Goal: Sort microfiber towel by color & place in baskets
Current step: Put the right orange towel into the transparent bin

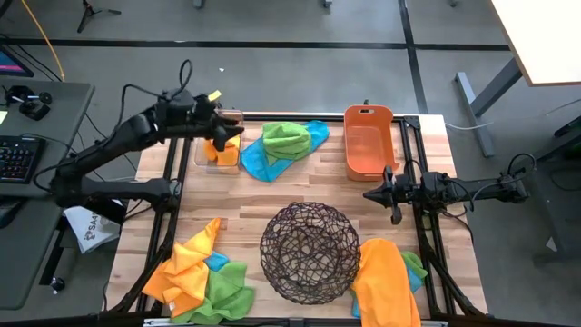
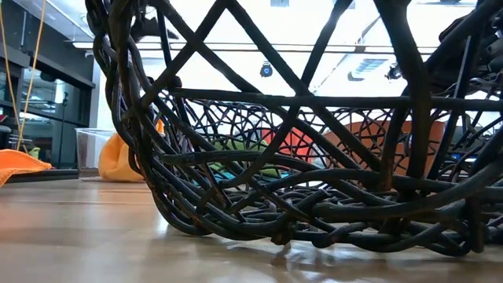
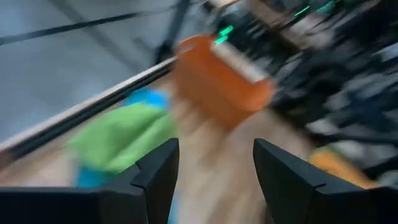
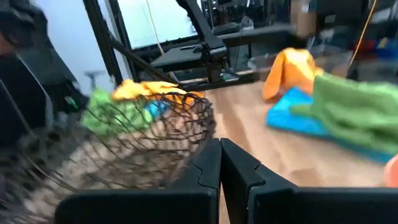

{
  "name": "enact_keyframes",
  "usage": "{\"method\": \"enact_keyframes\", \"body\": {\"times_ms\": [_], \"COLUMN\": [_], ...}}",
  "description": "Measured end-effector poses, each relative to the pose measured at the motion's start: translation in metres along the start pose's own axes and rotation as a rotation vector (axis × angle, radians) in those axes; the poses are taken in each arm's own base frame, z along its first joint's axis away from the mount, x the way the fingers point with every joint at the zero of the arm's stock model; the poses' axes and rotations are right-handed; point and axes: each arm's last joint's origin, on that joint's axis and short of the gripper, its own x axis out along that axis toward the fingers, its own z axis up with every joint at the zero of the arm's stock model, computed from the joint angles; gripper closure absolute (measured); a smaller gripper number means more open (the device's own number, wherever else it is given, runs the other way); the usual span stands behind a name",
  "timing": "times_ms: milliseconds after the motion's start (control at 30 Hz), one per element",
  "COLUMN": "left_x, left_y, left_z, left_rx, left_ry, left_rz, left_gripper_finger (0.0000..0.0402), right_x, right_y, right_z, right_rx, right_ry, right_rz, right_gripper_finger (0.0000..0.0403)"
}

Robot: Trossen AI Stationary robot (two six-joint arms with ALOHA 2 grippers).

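Note:
My left gripper [image 1: 236, 118] [image 3: 216, 168] hovers open over the far left of the table, above the clear bin [image 1: 205, 153], pointing toward the table's right. An orange towel [image 1: 225, 148] lies bunched in that bin and hangs over its rim. A green towel [image 1: 287, 139] lies on a blue towel [image 1: 259, 165] between the clear bin and the salmon bin [image 1: 368, 141]. My right gripper [image 1: 370, 193] [image 4: 221, 155] is shut and empty, right of the wire bowl [image 1: 309, 252]. Mixed towel piles lie near left [image 1: 200, 272] and near right [image 1: 386, 277].
The wire bowl [image 2: 314, 157] fills the low view; the clear bin's orange towel [image 2: 118, 161] shows behind it. The salmon bin holds nothing that I can see. Bare wood lies between the wire bowl and the far towels. A desk with a keyboard [image 1: 18, 159] stands left of the table.

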Motion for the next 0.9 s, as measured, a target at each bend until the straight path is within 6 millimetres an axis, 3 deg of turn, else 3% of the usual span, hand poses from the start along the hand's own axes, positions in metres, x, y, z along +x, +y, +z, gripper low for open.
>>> {"method": "enact_keyframes", "body": {"times_ms": [100, 200, 333, 467, 633, 767, 900], "left_x": [0.006, 0.012, 0.016, 0.011, -0.003, -0.012, -0.024], "left_y": [-0.013, -0.026, -0.045, -0.064, -0.077, -0.077, -0.072], "left_z": [-0.009, -0.019, -0.027, -0.031, -0.027, -0.022, -0.017], "left_rx": [-0.067, -0.148, -0.252, -0.282, -0.265, -0.257, -0.237], "left_ry": [-0.057, -0.092, -0.136, -0.191, -0.303, -0.385, -0.439], "left_rz": [-0.133, -0.253, -0.357, -0.421, -0.489, -0.470, -0.467], "left_gripper_finger": [0.0206, 0.0206, 0.0206, 0.0206, 0.0206, 0.0206, 0.0206], "right_x": [0.000, -0.006, -0.028, -0.047, -0.038, 0.000, 0.046], "right_y": [0.000, 0.003, 0.004, 0.004, 0.011, 0.022, 0.035], "right_z": [0.006, 0.032, 0.068, 0.084, 0.112, 0.144, 0.163], "right_rx": [-0.063, 0.165, 0.404, 0.341, 0.373, 0.386, 0.446], "right_ry": [-0.070, -0.341, -0.772, -1.032, -0.976, -0.814, -0.564], "right_rz": [-0.010, 0.046, 0.156, 0.167, 0.276, 0.292, 0.321], "right_gripper_finger": [0.0402, 0.0402, 0.0402, 0.0402, 0.0402, 0.0402, 0.0402]}}
